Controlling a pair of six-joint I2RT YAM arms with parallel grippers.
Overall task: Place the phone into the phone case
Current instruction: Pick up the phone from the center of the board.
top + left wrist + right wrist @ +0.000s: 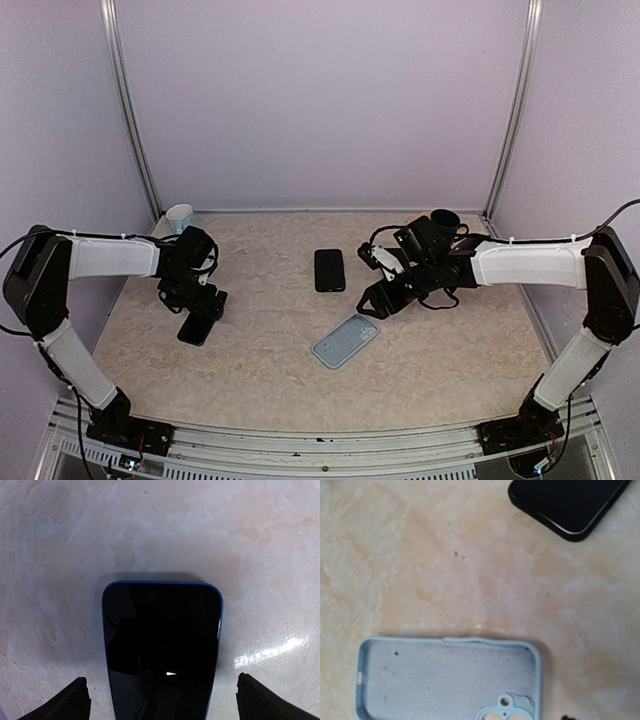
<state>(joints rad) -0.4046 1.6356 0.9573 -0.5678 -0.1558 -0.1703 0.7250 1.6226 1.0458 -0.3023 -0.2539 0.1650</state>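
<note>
Pale-blue silicone phone case (345,341) lies empty, lower centre; black glossy phone (329,270) just above it; left gripper (161,679), spread wide, straddles blue-rimmed phone (162,630) at left; right gripper (385,298): partly open; pick-up pending, needing a square close.

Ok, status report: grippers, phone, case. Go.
Left gripper open, straddling blue-edged phone flat on table. Right gripper near empty case, jaws partly open. Second black phone lies apart, beyond the case; case opening unobstructed.

A pale mug (180,217) stands at the far left corner of the marbled beige desk (270,380). A dark mug (446,217) (partly hidden) sits near the far right corner. Lilac walls (320,100) stand around.
</note>
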